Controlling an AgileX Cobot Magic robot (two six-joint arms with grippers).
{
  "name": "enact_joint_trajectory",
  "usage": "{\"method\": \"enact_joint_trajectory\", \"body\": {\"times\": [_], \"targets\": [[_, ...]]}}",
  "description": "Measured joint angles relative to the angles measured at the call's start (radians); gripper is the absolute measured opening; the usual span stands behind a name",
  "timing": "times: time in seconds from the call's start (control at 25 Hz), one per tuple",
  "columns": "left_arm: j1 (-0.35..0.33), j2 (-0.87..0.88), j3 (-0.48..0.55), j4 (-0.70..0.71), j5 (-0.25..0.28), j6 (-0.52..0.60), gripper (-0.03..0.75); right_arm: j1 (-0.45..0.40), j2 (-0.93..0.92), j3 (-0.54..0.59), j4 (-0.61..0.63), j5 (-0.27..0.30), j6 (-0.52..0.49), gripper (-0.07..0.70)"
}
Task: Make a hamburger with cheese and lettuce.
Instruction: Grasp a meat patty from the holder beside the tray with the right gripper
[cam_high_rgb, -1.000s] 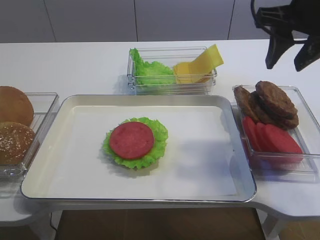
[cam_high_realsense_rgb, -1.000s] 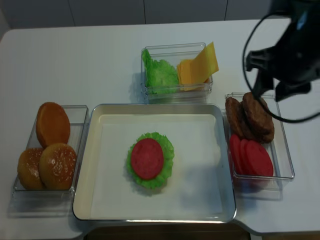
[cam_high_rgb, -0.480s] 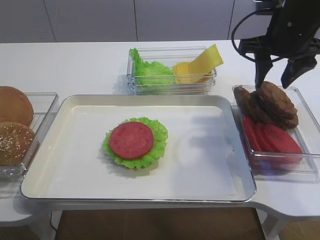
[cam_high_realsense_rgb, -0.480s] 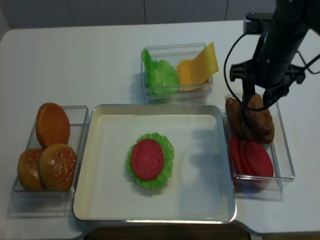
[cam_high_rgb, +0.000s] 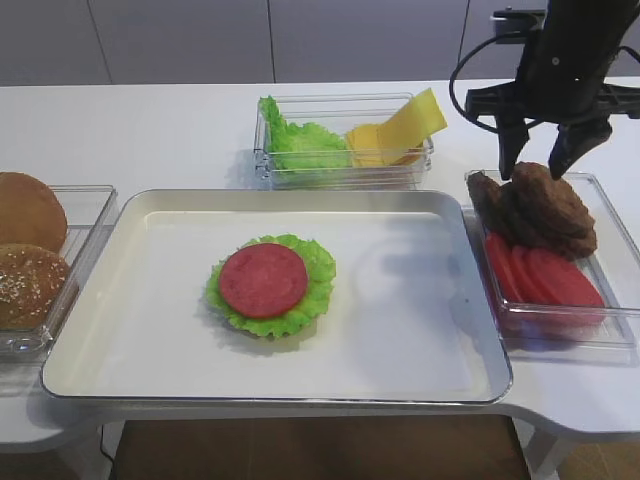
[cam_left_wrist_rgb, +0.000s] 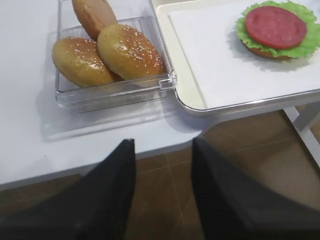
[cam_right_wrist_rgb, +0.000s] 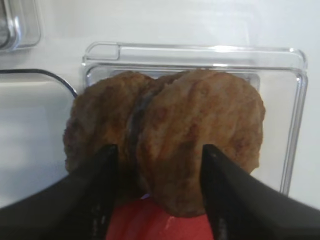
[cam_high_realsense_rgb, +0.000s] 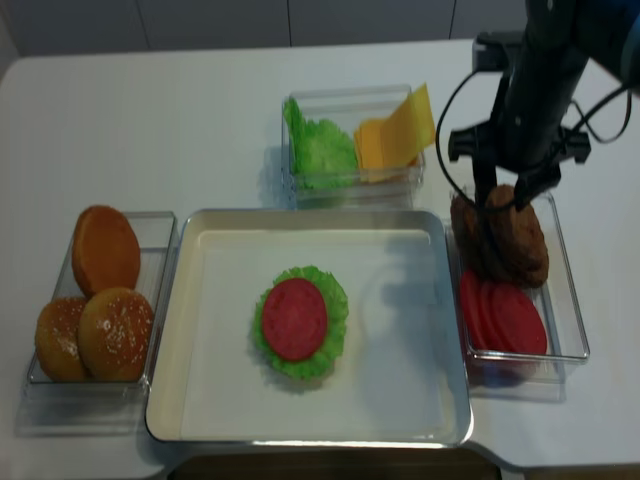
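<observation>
Right wrist: right end effector (cam_right_wrist_rgb: 157, 187) open, straddling patty (cam_right_wrist_rgb: 200, 140).

Green lettuce (cam_high_rgb: 300, 146), yellow cheese (cam_high_rgb: 395, 132) (brown patties (cam_high_rgb: 540, 205)).

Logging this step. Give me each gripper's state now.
Left gripper: open, holding nothing.
Right gripper: open, straddling the top patty, not clamped.

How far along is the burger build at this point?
Done: the hamburger on the tray has a bun base, a leaf and a red slice on top.
In hand: the right gripper is open around the top loose patty, not closed on it. The left gripper is idle off the table's edge.
Left: patty, cheese, more lettuce if wanted, and a top bun.
</observation>
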Motion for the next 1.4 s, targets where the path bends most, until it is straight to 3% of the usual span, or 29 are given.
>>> {"method": "enact_joint_trajectory", "body": {"times": [1.4], "targets": [[0.000,0.000,0.000,0.000,0.000,0.000,0.283,0.000,0.040,0.000,-0.035,0.000,-0.013,0.409]]}}
